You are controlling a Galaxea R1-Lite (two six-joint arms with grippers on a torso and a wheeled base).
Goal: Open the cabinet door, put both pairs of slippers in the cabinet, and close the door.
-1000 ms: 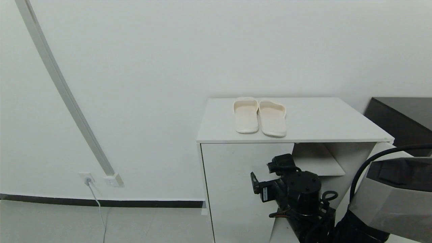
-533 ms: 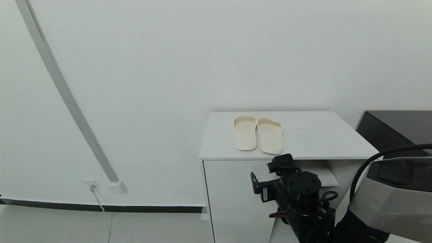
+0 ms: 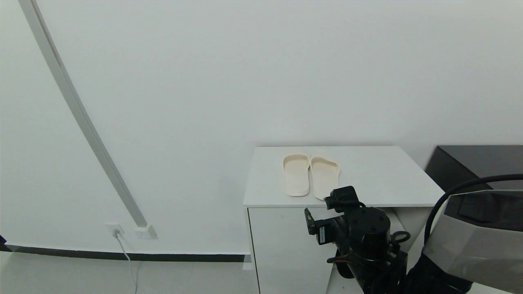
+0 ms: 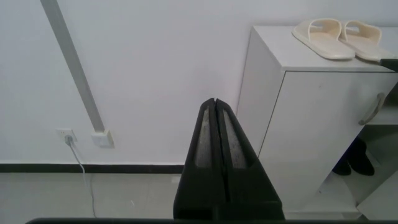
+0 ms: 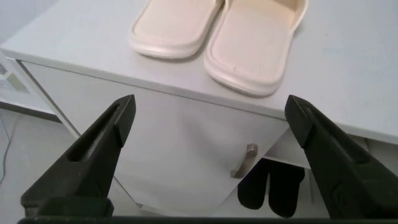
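Currently cream slippers (image 3: 314, 175) atop cabinet (image 3: 282, 245), right gripper (image 5: 211, 106) splayed near them

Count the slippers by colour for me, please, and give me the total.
Cream slippers: 2, on top of the cabinet
Black slippers: 2, inside the cabinet
Total: 4

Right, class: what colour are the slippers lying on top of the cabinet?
Cream, a pale off-white. The slippers show best in the right wrist view.
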